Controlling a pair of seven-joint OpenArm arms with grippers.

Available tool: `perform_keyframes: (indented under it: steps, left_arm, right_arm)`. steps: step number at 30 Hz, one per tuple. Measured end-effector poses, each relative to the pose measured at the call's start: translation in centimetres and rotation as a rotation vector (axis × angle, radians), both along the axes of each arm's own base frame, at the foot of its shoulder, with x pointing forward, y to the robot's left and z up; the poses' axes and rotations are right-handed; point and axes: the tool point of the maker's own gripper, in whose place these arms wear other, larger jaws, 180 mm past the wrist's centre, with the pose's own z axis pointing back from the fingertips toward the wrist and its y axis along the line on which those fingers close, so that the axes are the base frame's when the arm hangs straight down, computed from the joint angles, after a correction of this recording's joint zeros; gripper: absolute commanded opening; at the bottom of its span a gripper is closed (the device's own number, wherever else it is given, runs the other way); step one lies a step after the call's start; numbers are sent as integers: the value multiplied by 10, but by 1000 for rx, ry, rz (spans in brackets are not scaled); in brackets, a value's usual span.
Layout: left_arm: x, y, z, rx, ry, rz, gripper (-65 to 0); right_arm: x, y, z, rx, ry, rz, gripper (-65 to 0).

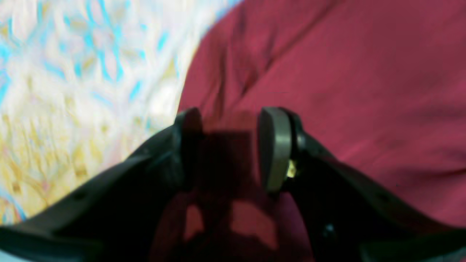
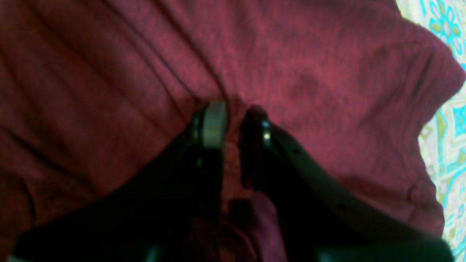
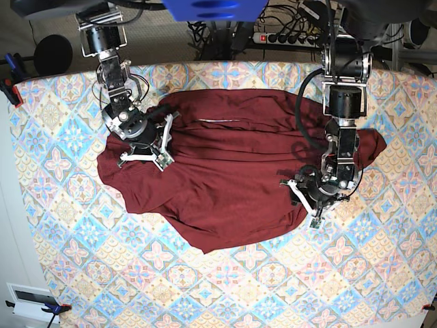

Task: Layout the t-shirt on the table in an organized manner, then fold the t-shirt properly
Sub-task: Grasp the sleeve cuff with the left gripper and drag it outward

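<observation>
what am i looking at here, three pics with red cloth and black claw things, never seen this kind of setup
It is a robot with two arms working over a table covered in a patterned cloth. The wide picture looks down from above. The two close-ups come from cameras on the wrists, looking along each claw. A dark red t-shirt lies rumpled on the table. The right gripper, on the left of the wide picture, pinches a fold of the shirt. The left gripper sits at the shirt's edge with its jaws partly open, some of the shirt between them.

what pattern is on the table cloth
Pastel blue, pink and cream diamond floral tiles on the table; clearest in base view.
</observation>
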Motion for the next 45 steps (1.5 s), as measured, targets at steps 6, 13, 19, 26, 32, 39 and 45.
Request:
perform_keyframes:
  steps: [6, 13, 19, 26, 32, 39, 45]
  left_arm:
    - [6, 2, 2, -8, -45, 6, -382]
    - [7, 31, 8, -21, -62, 84, -382]
    - [10, 49, 15, -20, -81, 134, -382]
    - [9, 25, -18, -18, 6, 61, -383]
    - [10, 22, -17, -23, -13, 52, -580]
    - [28, 55, 3, 58, -66, 125, -650]
    - [70, 113, 77, 133, -236, 205, -649]
  right_arm:
    - [-2, -11, -1, 12, 6, -28, -533]
    - [-2, -33, -1, 16, 8, -96, -533]
    - [-5, -37, -2, 29, 12, -112, -533]
    - [-8, -37, -2, 27, 10, -116, -533]
    - [-8, -38, -2, 25, 10, -115, -533]
    - [-8, -38, 0, 14, 10, -115, -533]
    - [-9, -40, 1, -5, 8, -111, -533]
